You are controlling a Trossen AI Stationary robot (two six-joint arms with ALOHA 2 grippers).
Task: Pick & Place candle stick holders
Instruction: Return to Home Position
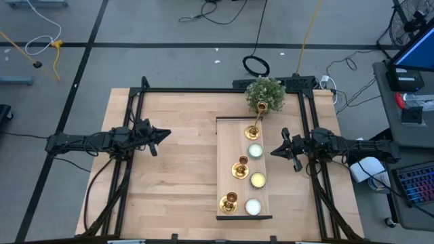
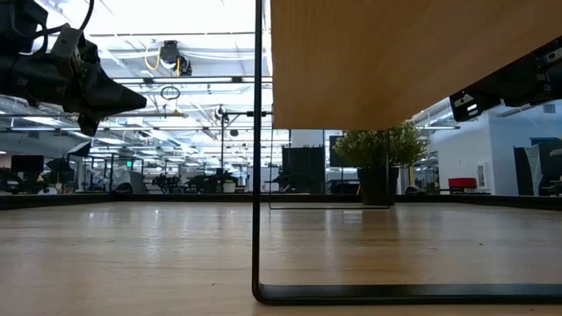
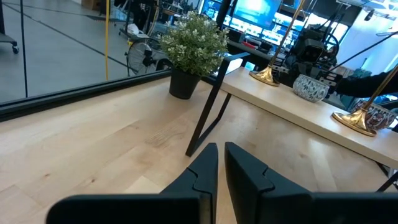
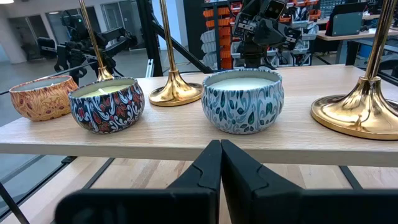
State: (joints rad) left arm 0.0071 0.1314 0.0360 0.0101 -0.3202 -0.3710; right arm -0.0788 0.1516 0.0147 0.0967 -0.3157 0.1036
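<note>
Candle stick holders (image 1: 239, 169) line the shelf (image 1: 227, 146), placing apparently finished; left gripper (image 1: 164, 135) and right gripper (image 1: 275, 152) flank it, both closed, empty.

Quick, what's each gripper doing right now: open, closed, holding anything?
Left gripper: closed, empty, hovering left of the light wooden shelf with black metal legs.
Right gripper: closed, empty, hovering right of that shelf.
</note>
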